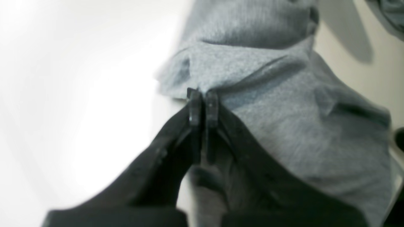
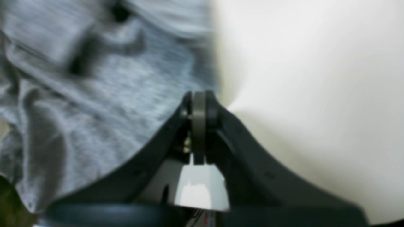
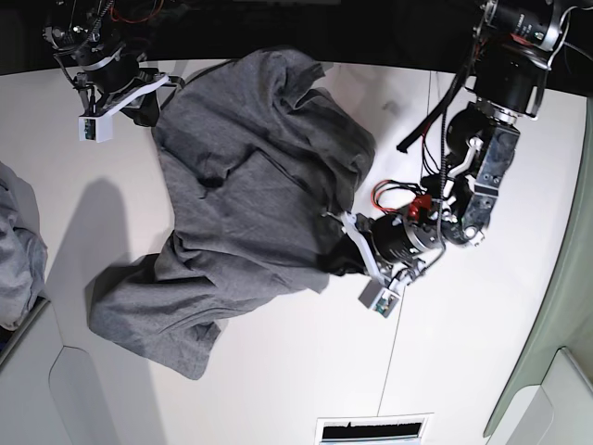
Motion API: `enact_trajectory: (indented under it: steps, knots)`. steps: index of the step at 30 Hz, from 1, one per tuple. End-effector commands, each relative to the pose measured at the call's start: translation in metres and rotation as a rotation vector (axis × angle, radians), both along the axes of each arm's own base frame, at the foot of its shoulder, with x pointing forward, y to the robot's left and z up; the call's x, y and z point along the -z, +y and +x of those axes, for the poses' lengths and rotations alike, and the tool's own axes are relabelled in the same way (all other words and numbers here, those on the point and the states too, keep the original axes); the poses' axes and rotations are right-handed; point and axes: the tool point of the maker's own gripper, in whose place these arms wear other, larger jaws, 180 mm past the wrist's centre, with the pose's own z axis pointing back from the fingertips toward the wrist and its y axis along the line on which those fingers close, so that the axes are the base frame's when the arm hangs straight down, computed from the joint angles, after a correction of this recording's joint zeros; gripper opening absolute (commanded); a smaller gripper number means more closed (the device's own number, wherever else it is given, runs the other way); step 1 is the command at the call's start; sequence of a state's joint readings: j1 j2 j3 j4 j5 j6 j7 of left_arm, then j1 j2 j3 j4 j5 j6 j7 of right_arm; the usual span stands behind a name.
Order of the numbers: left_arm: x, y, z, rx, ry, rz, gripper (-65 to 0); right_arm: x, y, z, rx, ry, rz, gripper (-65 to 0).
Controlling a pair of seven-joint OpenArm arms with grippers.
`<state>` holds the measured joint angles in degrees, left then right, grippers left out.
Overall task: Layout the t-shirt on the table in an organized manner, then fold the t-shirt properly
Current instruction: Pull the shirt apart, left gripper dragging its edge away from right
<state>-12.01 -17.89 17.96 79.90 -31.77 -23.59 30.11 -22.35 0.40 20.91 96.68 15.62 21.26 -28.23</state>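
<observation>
Left gripper pinched tight on a rumpled shirt!

The shirt (image 3: 250,204) sprawls across the table (image 3: 463,371), centre-left of the base view; left gripper (image 1: 203,96) clamps its edge at centre, right gripper (image 2: 199,97) is shut beside the cloth at upper left.

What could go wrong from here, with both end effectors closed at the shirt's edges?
1. The left end effector pinches only a thin fold at the t-shirt edge, so a pull could slip it free.
2. The right end effector looks shut right at the hem; it is unclear whether it caught cloth.
3. The shirt lies bunched in overlapping folds on the table; spreading might drag creases rather than flatten them.
</observation>
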Motion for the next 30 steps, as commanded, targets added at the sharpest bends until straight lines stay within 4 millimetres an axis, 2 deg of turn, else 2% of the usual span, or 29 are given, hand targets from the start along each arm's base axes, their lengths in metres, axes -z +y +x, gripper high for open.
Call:
enact_trajectory:
  steps: [1, 4, 6, 10, 11, 13, 19, 23, 24, 26, 30]
  knots:
    - [-0.022, 0.004, 0.012, 0.001, -0.055, -0.017, -65.0, -0.009, -0.006, 0.007, -0.005, -0.043, -0.010, -65.0]
    - [-0.026, 0.019, 0.018, -0.006, -0.059, 0.012, -65.0, -0.012, -0.006, 0.009, -0.001, -0.053, 0.012, -65.0]
    - [-0.026, 0.025, 0.018, -0.008, -0.060, 0.024, -65.0, -0.016, 0.002, 0.011, -0.005, -0.072, 0.066, -65.0]
    - [-0.027, 0.018, 0.013, 0.043, -0.065, 0.015, -65.0, -0.023, 0.016, 0.015, 0.008, -0.107, 0.155, -35.9]
    - [-0.027, 0.017, 0.013, 0.042, -0.065, 0.012, -65.0, -0.023, 0.019, 0.015, 0.012, -0.106, 0.162, -32.1]
    - [-0.027, 0.019, 0.013, 0.042, -0.065, 0.015, -65.0, -0.020, 0.027, 0.013, 0.012, -0.097, 0.160, -30.5]
    - [-0.033, 0.017, 0.015, 0.045, -0.081, 0.012, -65.0, -0.006, 0.061, 0.014, -0.071, -0.057, 0.161, -30.5]
    - [-0.044, 0.016, 0.022, 0.049, -0.106, 0.016, -65.0, 0.029, 0.071, 0.016, -0.055, 0.047, 0.151, -30.9]
    - [-0.047, 0.016, 0.025, 0.050, -0.111, 0.019, -65.0, 0.037, 0.074, 0.015, -0.053, 0.070, 0.157, -33.0]
    - [-0.051, 0.018, 0.029, 0.050, -0.118, 0.029, -65.0, 0.047, 0.076, 0.014, -0.052, 0.099, 0.167, -43.0]
    - [-0.058, 0.034, 0.038, 0.037, -0.147, 0.086, -65.0, 0.041, 0.075, 0.022, -0.072, 0.074, 0.145, -65.0]
